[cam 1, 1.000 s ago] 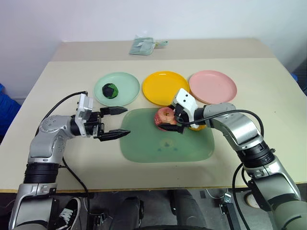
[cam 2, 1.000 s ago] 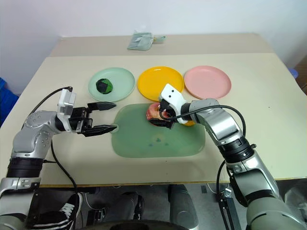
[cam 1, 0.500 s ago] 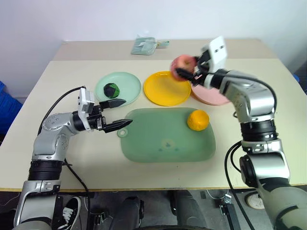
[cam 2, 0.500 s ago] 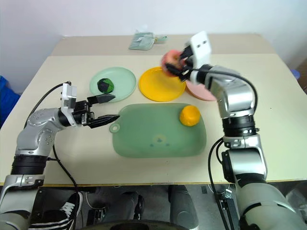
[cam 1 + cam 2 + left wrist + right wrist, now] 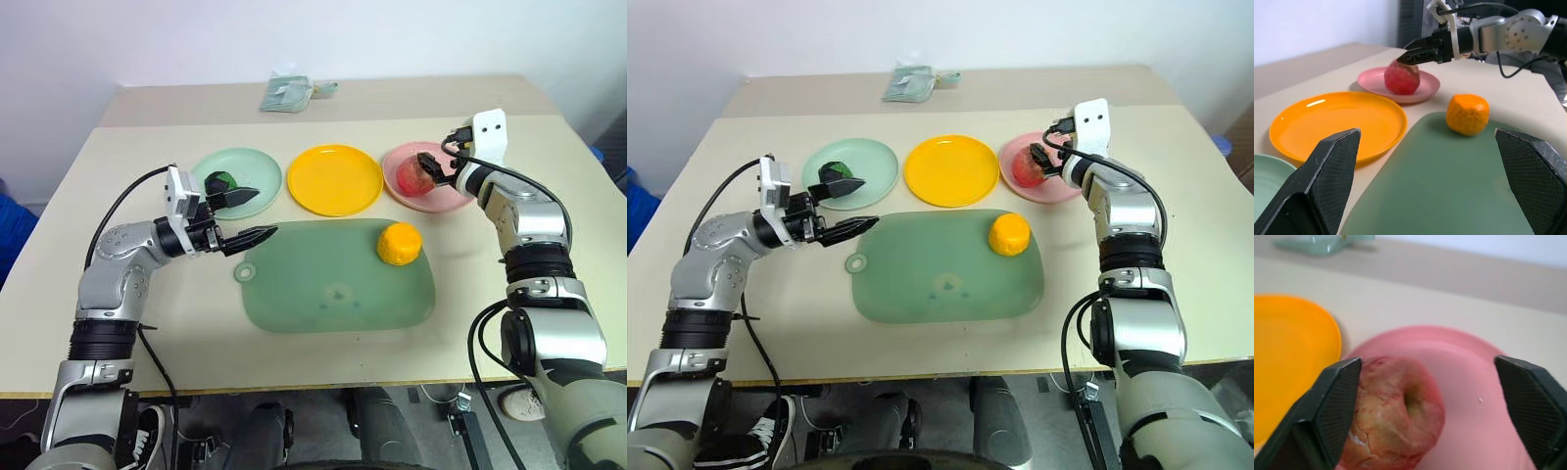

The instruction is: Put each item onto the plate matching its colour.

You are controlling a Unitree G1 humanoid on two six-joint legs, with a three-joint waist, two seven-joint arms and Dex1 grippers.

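Apple (image 5: 414, 175) sits on pink plate (image 5: 453, 197), upper right; my right pincer (image 5: 1425, 396) is wide around it, could nudge it off. Left pincer (image 5: 242, 216) wide, empty. Orange (image 5: 399, 243) remains on board (image 5: 333, 284).

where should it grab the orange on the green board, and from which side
Grip the orange across its widest middle, coming from above or from the robot's side. It is round with no handle, sits alone near the cutting board's far right corner, and has bare board around it.

No text, label or number can be read anywhere.
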